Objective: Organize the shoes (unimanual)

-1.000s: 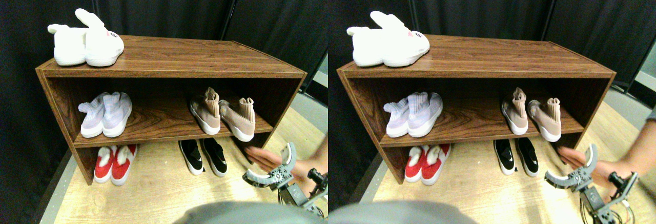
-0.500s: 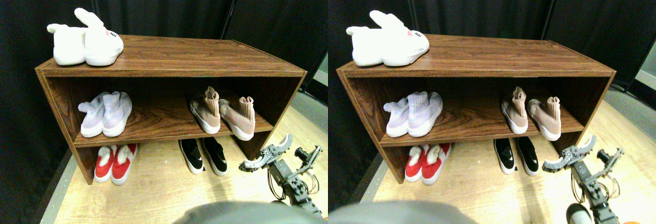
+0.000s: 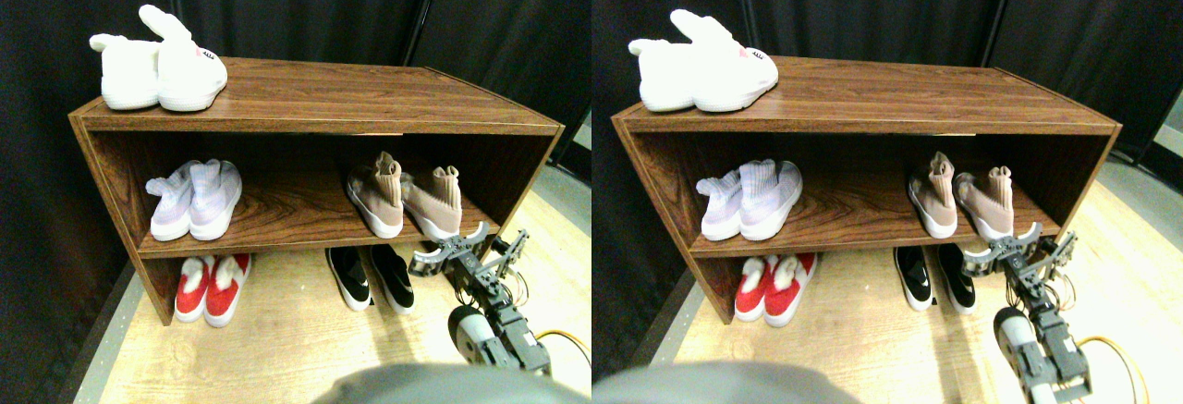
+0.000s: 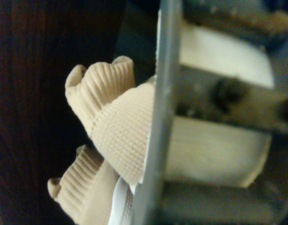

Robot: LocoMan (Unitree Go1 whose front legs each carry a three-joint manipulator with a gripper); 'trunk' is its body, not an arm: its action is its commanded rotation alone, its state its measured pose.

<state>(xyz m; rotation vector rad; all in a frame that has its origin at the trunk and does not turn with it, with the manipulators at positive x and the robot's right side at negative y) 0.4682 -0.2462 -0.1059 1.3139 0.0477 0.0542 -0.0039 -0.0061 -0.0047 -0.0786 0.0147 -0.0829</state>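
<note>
Two tan knit sock sneakers stand on the right of the shelf's middle board, the left one (image 3: 376, 197) and the right one (image 3: 432, 202) with its white sole at the board's front edge. My right gripper (image 3: 449, 245) is open just in front of and slightly below that right shoe, at the board's edge. In the wrist view its ribbed tan collar (image 4: 111, 117) fills the middle, close to the jaw frame, with the other shoe's collar (image 4: 83, 187) beyond. A pair of black slip-ons (image 3: 371, 277) sits on the floor under the shelf, left of the gripper.
The brown wooden shelf (image 3: 314, 99) carries white bunny slippers (image 3: 159, 62) on top, lavender sock sneakers (image 3: 196, 202) on the middle board's left and red slippers (image 3: 208, 286) on the floor below. A yellow cable (image 3: 557, 337) lies on the wood floor beside my arm. Black curtains hang behind.
A person's hand near the shelf's right foot has gone. My gripper rose and moved left, from floor level up to the middle board by the right tan shoe. The camera shifted slightly.
</note>
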